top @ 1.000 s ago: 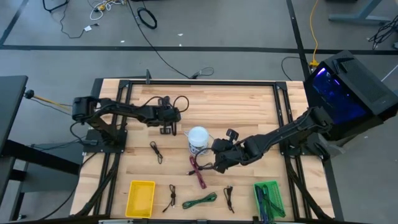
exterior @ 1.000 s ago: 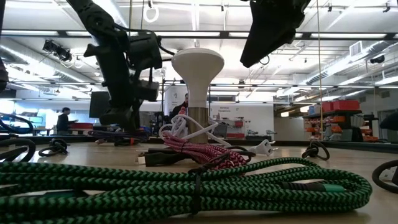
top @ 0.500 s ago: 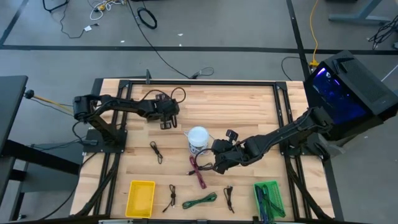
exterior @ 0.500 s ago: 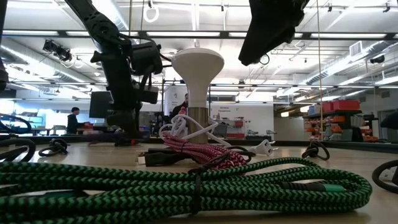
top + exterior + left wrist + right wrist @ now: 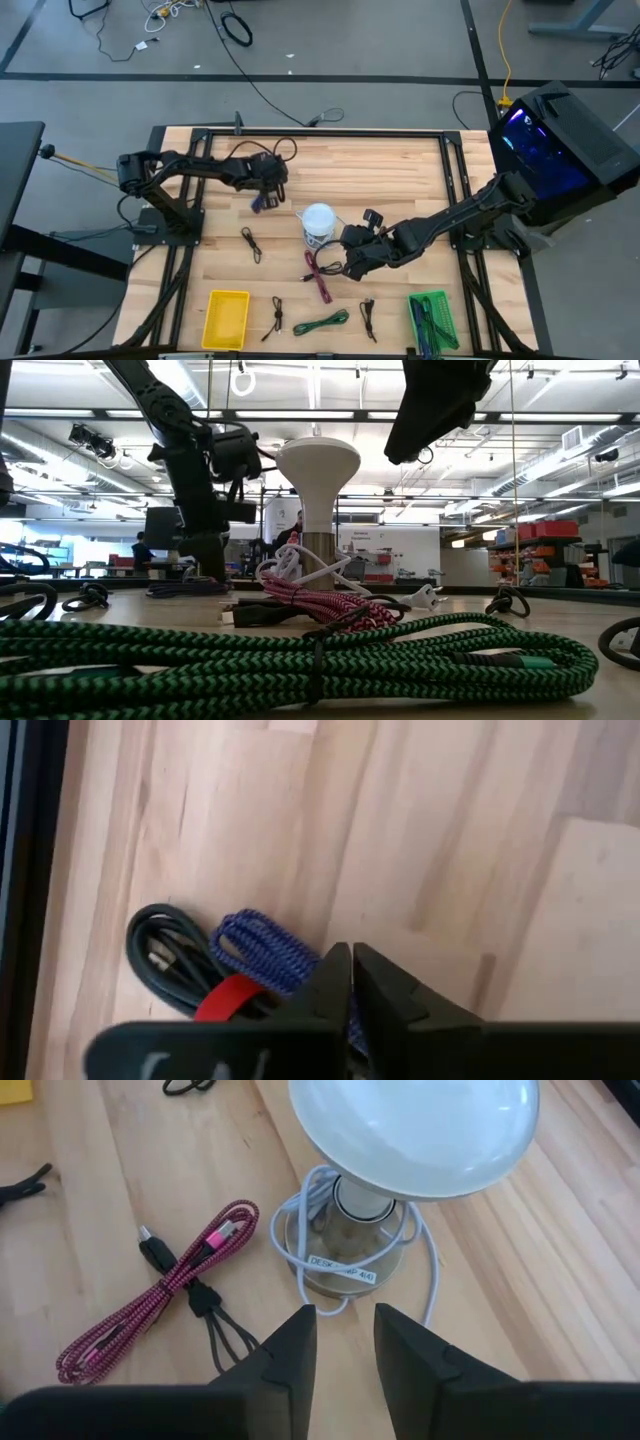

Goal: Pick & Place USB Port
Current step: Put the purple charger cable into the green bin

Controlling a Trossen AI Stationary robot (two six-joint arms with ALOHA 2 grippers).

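The left gripper (image 5: pixel 352 982) is pressed together over the blue cable (image 5: pixel 262 952), just beside the black cable (image 5: pixel 163 953). Whether it pinches the cable, I cannot tell. Lift slowly and watch. The right gripper (image 5: pixel 343 1342) waits half-open by the lamp (image 5: pixel 414 1130).

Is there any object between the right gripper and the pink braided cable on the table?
Yes, part of a black cable does. The right gripper stands open above the table, with the pink braided cable just ahead, beside the white lamp.

Only legible text: white label strip (image 5: pixel 338 1269) on lamp base (image 5: pixel 345 1250), at 6 o'clock under white shade (image 5: pixel 415 1125); reads roughly "DESK ... 4(4)", middle unclear. Wall signs in room behind table too small to read.
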